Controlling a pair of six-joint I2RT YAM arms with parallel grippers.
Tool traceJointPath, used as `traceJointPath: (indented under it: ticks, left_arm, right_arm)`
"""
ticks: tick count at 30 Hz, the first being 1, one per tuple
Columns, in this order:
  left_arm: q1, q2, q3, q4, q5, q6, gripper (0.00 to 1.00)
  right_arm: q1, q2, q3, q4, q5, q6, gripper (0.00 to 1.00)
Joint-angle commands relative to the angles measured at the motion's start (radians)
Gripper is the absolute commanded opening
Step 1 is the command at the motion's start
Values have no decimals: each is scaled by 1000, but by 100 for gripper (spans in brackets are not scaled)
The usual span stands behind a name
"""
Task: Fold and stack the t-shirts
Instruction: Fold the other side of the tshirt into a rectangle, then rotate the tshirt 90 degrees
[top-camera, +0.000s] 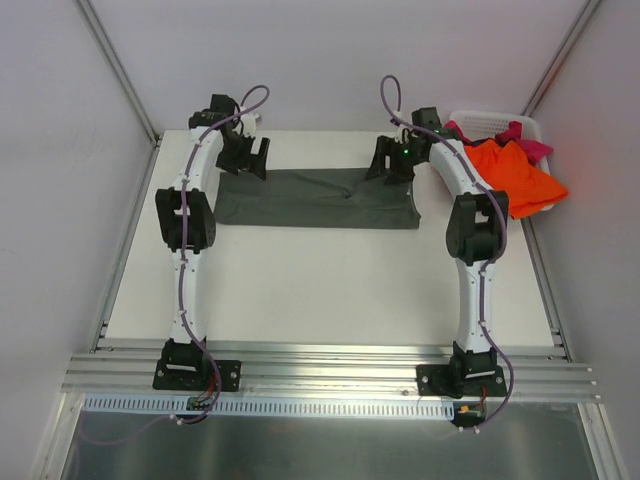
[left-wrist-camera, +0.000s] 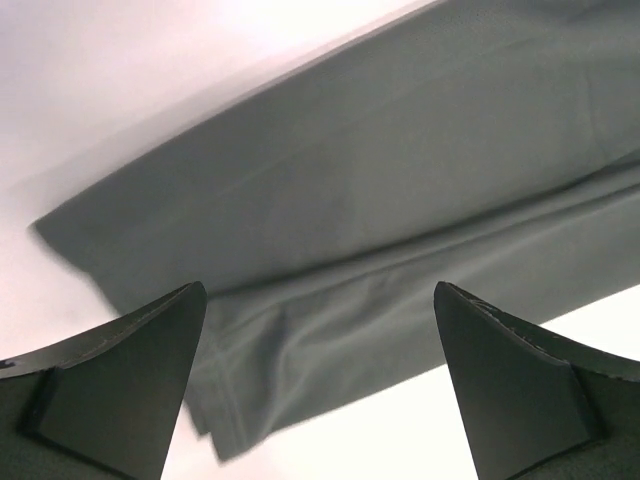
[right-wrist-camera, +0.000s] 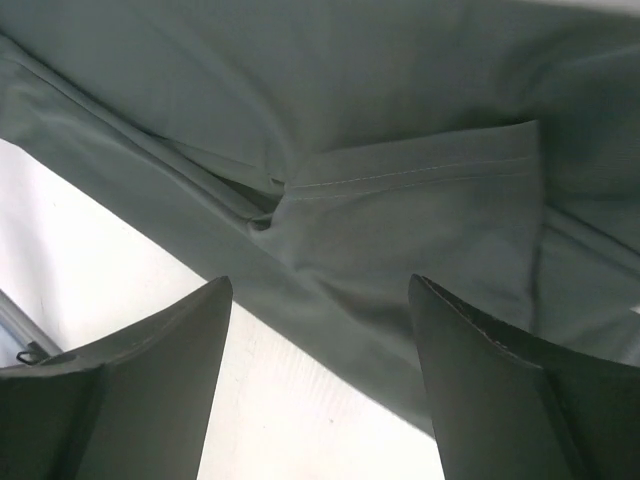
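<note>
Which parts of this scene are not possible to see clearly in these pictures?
- Top view: inside of the basket, hidden by the orange shirt and the pink shirt.
- Top view: parts of the grey shirt's far edge, covered by the left gripper and the right gripper.
- Wrist views: the grey shirt's ends, cut off by the frame edges.

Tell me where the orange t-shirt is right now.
In the top view, the orange t-shirt hangs out of the white laundry basket at the far right, just right of the right arm, with the magenta shirt behind it.
</note>
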Motion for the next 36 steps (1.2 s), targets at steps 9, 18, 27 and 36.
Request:
traceJointPath:
  ticks: [9,18,27,36]
  left_arm:
    - [-23,120,9,4,43,-10,98]
    - [-26,-46,-310,-18,55,-30,94]
    - [-45,-301,-626,-31,59,-55,94]
    - [-109,-514,-871,-36,59,-79,94]
  right_arm:
    - [18,65,-53,6,-75,58,75]
    - [12,56,-79,-27,-70,59,76]
    - [10,-33,-219,-89,-101,35,76]
    - [-11,-100,-289,-140,-80,-16,76]
